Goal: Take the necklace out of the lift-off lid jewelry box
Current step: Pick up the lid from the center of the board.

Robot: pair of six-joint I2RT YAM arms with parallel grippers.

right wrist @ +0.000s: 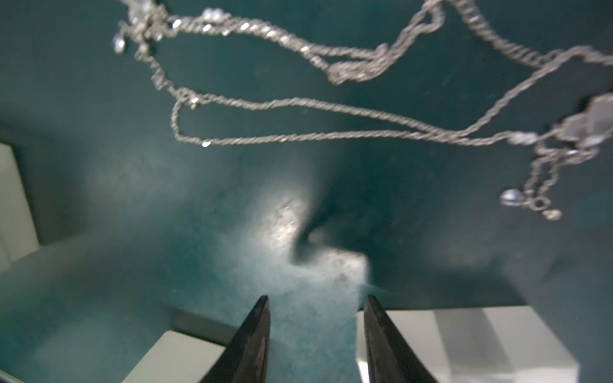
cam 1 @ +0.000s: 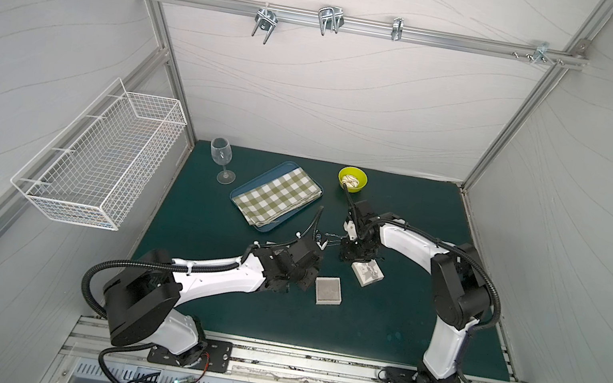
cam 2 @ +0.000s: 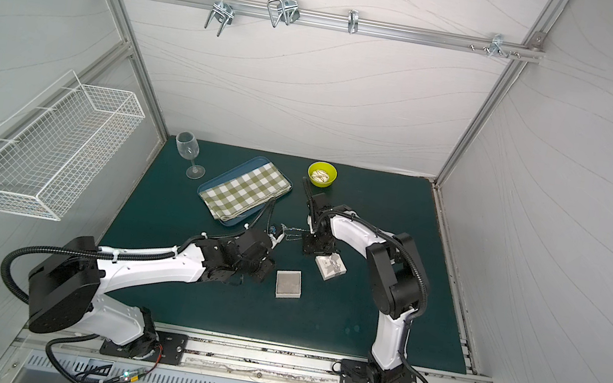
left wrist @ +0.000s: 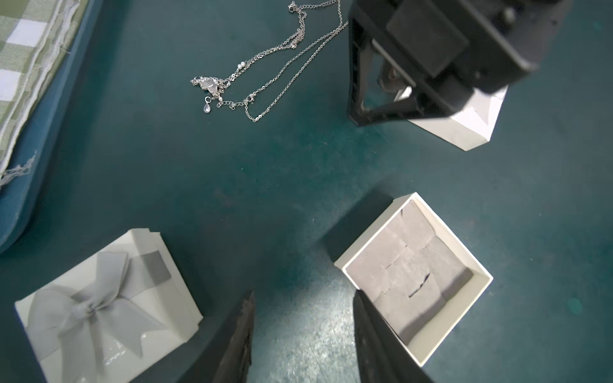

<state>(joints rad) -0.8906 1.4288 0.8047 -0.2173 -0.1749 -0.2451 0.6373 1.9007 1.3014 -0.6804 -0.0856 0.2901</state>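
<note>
The thin silver chain necklace (left wrist: 210,84) lies spread out on the dark green surface (left wrist: 232,199), well apart from the empty square white box with grey foam (left wrist: 447,315). So I think the job is not done. The white lid with a grey bow (left wrist: 109,308) sits near the box, out of the way. My left tool (left wrist: 303,295) and my right tool (right wrist: 316,296) are both spread, holding nothing. My left wrist view shows the lid. In both top views it shows near my right tool.
</note>
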